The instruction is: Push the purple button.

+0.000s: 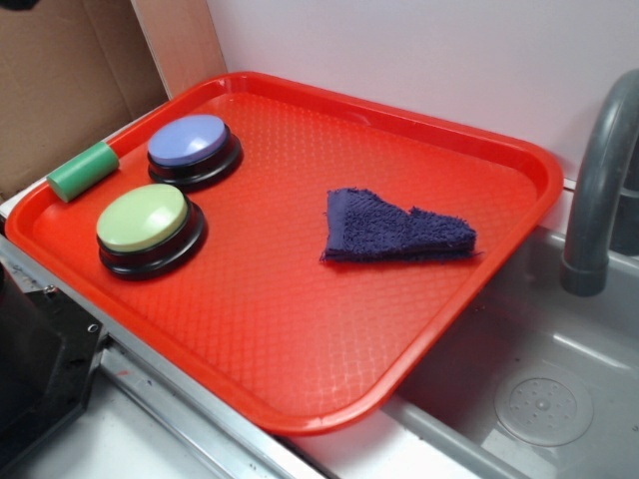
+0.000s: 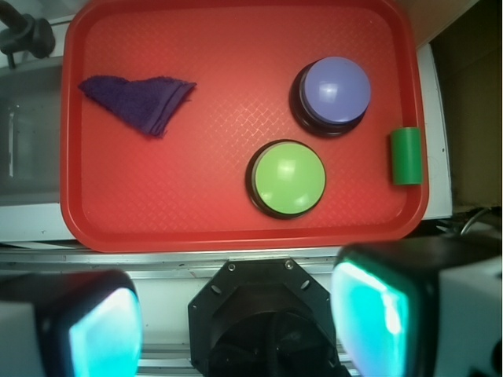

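Observation:
The purple button [image 1: 192, 142] [image 2: 335, 91], periwinkle dome on a black base, sits at the far left of the red tray [image 1: 300, 329] [image 2: 157, 212]. A light green button [image 1: 146, 222] [image 2: 287, 178] stands beside it, nearer the tray's front edge. My gripper [image 2: 236, 314] shows only in the wrist view, high above and well back from the tray. Its two fingers [image 2: 369, 314] stand wide apart with nothing between them. The gripper is out of sight in the exterior view.
A dark blue fuzzy cloth [image 1: 394, 230] [image 2: 137, 100] lies folded mid-tray. A green cylinder [image 1: 83, 172] [image 2: 407, 155] rests on the tray's rim by the purple button. A grey sink [image 1: 544, 399] with a faucet [image 1: 599, 190] borders the tray. The robot's black base [image 2: 271, 322] lies below.

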Robot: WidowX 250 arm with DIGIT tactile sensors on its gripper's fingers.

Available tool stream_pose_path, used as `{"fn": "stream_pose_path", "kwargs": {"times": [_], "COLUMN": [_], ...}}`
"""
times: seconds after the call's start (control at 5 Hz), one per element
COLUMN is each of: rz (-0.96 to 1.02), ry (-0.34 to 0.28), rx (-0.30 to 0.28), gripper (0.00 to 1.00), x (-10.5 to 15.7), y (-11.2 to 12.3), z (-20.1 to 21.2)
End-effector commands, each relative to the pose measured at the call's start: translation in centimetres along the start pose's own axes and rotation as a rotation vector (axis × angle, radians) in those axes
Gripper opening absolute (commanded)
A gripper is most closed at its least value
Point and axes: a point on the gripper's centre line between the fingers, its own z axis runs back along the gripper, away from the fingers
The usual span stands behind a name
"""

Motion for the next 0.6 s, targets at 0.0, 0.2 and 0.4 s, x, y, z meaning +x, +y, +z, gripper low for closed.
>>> {"fn": "stream_pose_path", "kwargs": {"times": [0.0, 0.2, 0.4], "rz": [0.000, 0.117, 0.217], "ry": [0.000, 0.048, 0.027], "rx": [0.000, -0.020, 0.026], "gripper": [1.00, 1.00, 1.00], "x": [0.0, 2.6, 7.0], "y": [0.0, 3.9, 7.6], "z": [0.0, -3.5, -7.0]}}
